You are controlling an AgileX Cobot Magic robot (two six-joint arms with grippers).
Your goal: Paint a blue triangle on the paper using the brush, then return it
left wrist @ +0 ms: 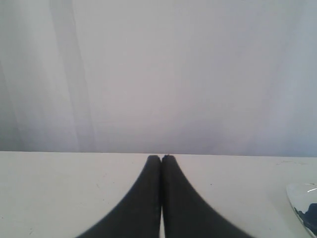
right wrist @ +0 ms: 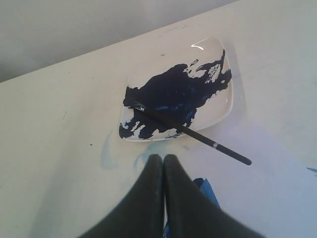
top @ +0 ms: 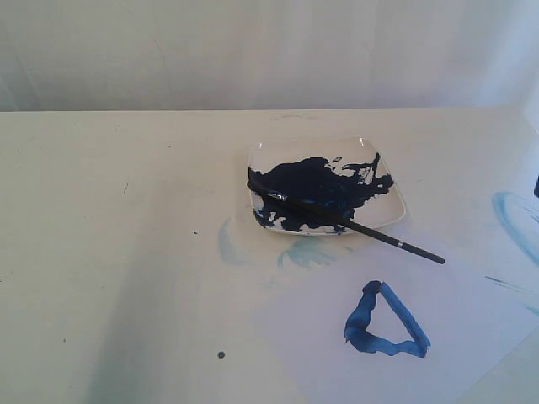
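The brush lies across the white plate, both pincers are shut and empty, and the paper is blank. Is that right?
No. The paper is not blank: the exterior view shows a blue triangle painted on it. The rest holds: the brush lies across the white plate, and the left pincer and right pincer are shut and empty.

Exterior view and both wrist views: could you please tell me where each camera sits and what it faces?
Exterior view: off the arms, looking down on plate, brush, blue triangle and paper; no gripper shows.
Left wrist view: low, facing level across the table to the backdrop; shut left gripper shows.
Right wrist view: higher, tilted down at plate and brush; shut right gripper shows.
Shared: the plate appears in all three.
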